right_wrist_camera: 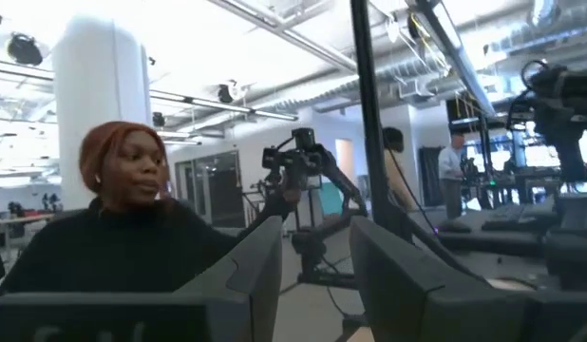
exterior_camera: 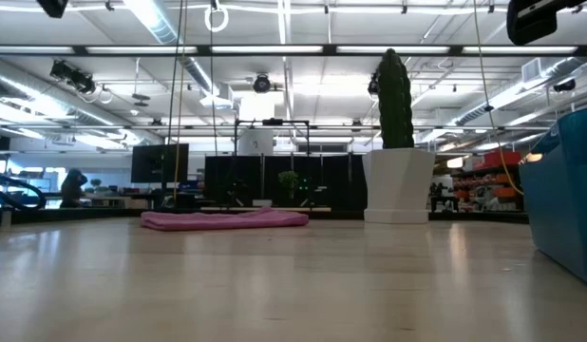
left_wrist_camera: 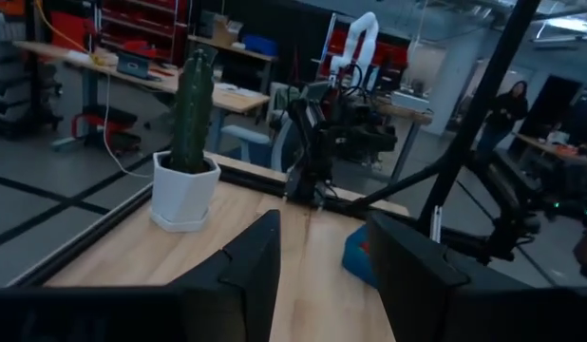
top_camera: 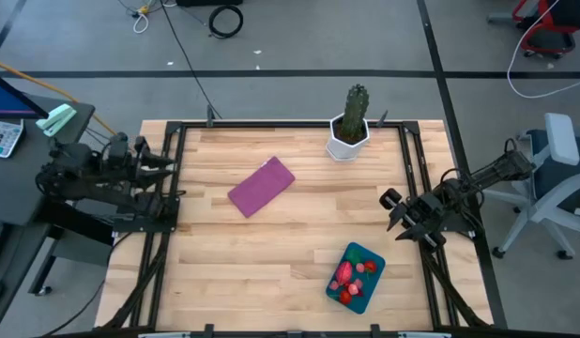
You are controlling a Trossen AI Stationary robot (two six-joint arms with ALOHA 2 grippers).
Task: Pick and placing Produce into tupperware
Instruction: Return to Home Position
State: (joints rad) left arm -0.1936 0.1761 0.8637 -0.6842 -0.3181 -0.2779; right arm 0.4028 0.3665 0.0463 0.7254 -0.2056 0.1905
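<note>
High view: the tupperware (top_camera: 358, 251) lies on the table (top_camera: 290, 239), on its right side, and the produce (top_camera: 345, 275) is inside it. The left gripper (top_camera: 168, 169) moves at the left edge. The right gripper (top_camera: 393, 210) is at the right edge, near the tupperware.

Low view: only 1 teal wall shows, at the right.

Wrist views: the 2 fingers of each gripper stand apart and hold nothing.

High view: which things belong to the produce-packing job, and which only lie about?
Job: shallow teal-blue rectangular container; red and pink produce pieces inside it; left gripper and right gripper, at edges of the wooden table.
Lying about: flat purple cloth; tall green cactus in a white pot.
</note>
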